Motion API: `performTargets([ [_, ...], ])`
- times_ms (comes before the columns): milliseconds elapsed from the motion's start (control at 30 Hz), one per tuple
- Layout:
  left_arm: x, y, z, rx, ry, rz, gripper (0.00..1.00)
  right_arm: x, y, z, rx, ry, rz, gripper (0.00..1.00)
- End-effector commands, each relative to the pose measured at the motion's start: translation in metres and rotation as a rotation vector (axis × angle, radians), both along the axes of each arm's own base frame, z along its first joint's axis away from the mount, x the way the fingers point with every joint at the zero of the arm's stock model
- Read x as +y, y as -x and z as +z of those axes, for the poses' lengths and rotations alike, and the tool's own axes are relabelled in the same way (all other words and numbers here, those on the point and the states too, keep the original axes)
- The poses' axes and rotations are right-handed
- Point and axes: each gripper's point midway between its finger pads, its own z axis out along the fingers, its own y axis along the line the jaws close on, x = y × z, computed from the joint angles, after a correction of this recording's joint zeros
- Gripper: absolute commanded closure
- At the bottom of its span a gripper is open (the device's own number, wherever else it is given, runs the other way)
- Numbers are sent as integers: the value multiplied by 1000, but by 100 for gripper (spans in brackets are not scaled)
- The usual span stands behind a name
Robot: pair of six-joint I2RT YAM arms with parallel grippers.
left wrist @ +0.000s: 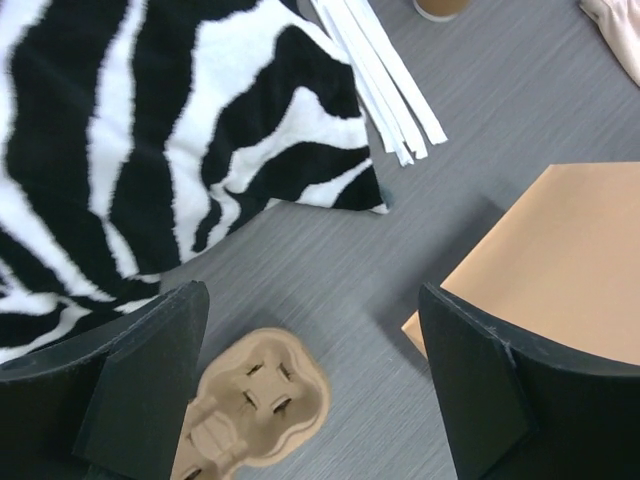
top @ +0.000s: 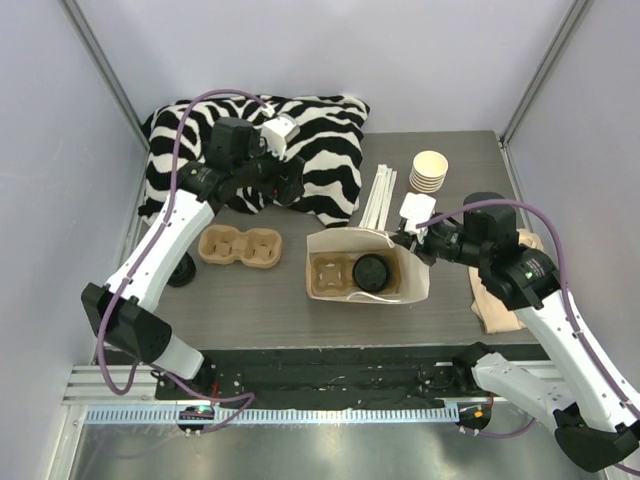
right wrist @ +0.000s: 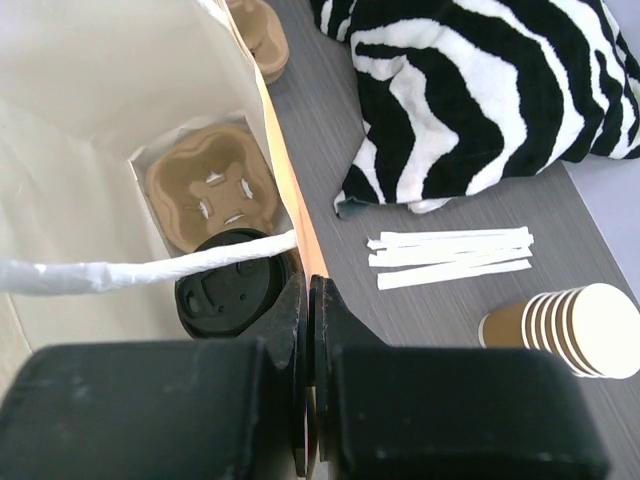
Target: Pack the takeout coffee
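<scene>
Though unseen left-wrist, coffee point(right wrist: 230, 290) inside bag point(right wrist: 80, 120)

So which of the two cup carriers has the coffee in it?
The cup carrier inside the paper bag: the black-lidded takeout coffee sits in one of its slots. The other cup carrier, on the table left of the bag, is empty.

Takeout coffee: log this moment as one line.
takeout coffee: lidded, in carrier inside paper bag | right fingers: shut on bag rim | left fingers: open, empty, above table
</scene>
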Motion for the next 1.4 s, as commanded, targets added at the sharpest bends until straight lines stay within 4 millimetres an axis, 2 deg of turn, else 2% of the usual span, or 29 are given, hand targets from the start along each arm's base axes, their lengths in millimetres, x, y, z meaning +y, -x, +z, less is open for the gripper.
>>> performTargets([
  [0,-19,-1,-1,27,49,-85,14,-5,8,7,-54,18,19,99],
  [33,-22,-6,-11,52,42,-89,16,-6,8,9,-53,17,15,99],
  [100,-25,-10,-17,75,36,-94,21,-8,9,7,-46,23,4,99],
  [133,-29,-14,-27,102,26,-93,23,-9,9,8,-46,22,-3,99],
  [233,-40,-18,-37,137,5,-90,29,-13,8,6,-10,21,-38,99],
  [267,-44,-22,-50,172,-8,-81,31,-15,7,2,14,31,-56,99],
  [300,-49,-24,-49,174,-8,-79,33,-15,7,0,39,29,-68,99],
  [367,-62,-26,-65,200,-32,-83,35,-17,7,-5,72,41,-84,99],
  [467,-77,-32,-72,193,-48,-78,39,-22,5,-10,113,62,-128,99],
  [600,-93,-48,-93,210,-54,-49,42,-31,2,-16,153,98,-188,99],
  [700,-103,-53,-106,213,-61,-47,43,-44,-2,-17,168,117,-276,99],
  [933,-125,-49,-142,269,-68,-38,50,-69,-6,-18,178,133,-438,99],
  [1000,-128,-50,-148,272,-73,-27,53,-81,-10,-18,168,138,-516,99],
  [1167,-136,-55,-165,281,-80,-1,56,-96,-11,-18,179,112,-642,99],
  [1367,-155,-57,-183,263,-92,-12,60,-122,-13,-21,179,91,-791,99],
])
